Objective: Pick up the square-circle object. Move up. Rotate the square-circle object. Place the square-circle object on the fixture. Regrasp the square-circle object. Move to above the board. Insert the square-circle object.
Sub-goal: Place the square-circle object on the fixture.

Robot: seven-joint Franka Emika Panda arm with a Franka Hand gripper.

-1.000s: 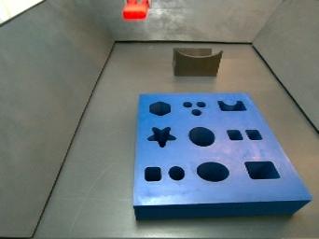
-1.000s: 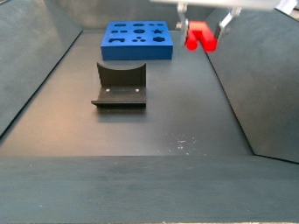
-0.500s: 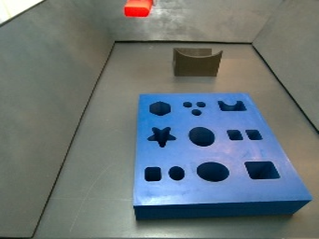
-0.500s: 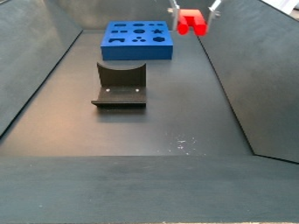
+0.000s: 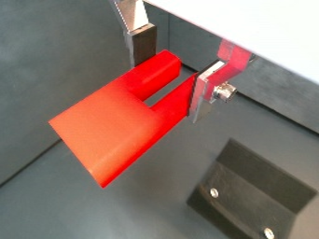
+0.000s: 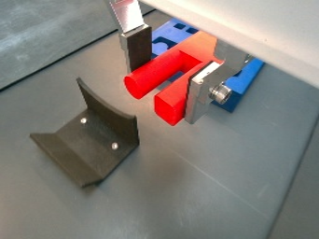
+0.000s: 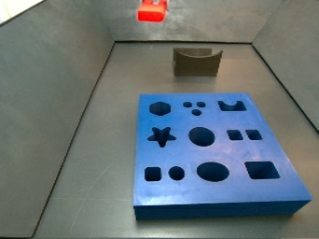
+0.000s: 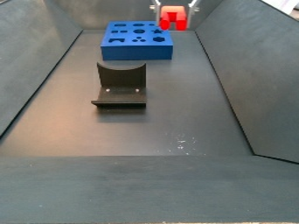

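Note:
The gripper (image 5: 173, 70) (image 6: 169, 73) is shut on the red square-circle object (image 5: 118, 121) (image 6: 169, 75), which juts out from between the silver fingers in both wrist views. In the side views the red piece (image 7: 151, 12) (image 8: 173, 17) hangs high in the air, with the gripper mostly out of frame above it. The blue board (image 7: 214, 155) (image 8: 139, 40) lies flat on the floor; a corner of it (image 6: 247, 77) shows behind the gripper. The fixture (image 7: 196, 62) (image 8: 119, 85) (image 6: 85, 142) (image 5: 256, 190) stands on the floor apart from the board, below the held piece in the wrist views.
Grey sloping walls (image 7: 62, 56) (image 8: 246, 61) enclose the dark floor (image 8: 140, 131) on both sides. The fixture stands between the board and one end of the enclosure.
The gripper has carried the red piece sideways and farther along: right in one side view, left and toward the board in the other. Its grip is unchanged.

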